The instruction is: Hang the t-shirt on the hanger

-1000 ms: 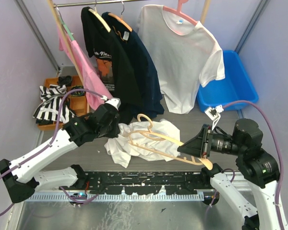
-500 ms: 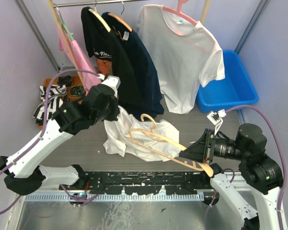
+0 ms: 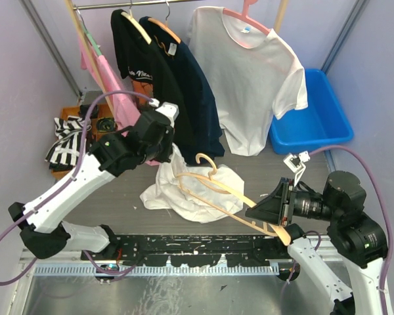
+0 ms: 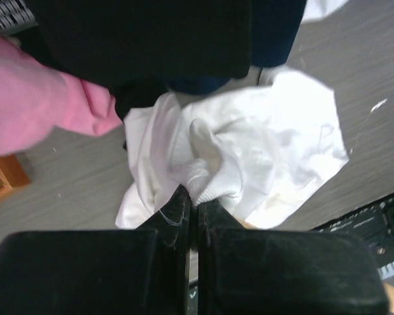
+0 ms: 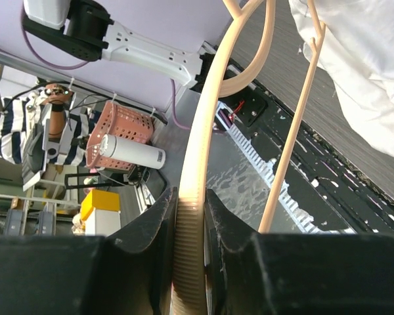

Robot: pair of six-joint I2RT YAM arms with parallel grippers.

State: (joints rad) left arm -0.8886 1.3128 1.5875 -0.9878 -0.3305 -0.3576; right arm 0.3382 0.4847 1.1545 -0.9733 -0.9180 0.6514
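We see the left gripper (image 3: 173,152) pinched shut on a ribbed fold of the t-shirt (image 3: 200,190). It is soft white cotton, crumpled, with no print or label showing. The cloth drapes down from that claw into a rumpled heap on the grey wood-grain table (image 3: 118,197), just in front of the hanging clothes.

Over to the right gripper (image 3: 264,211): its jaws are clamped on one arm of the hanger (image 3: 226,193). This is pale beige plastic with smooth curved arms and a thin lower bar, and the wrist view shows a finely ridged edge where it is held. Its far end and hook lie over the white heap.

On the rail behind, the black tee (image 3: 141,65) carries white script above an orange graphic, too small for us to read. Beside it hang a navy tee (image 3: 194,98) and a plain white tee (image 3: 249,79) on a pink hanger (image 3: 249,20). A glossy blue tub (image 3: 318,111) sits at the right.
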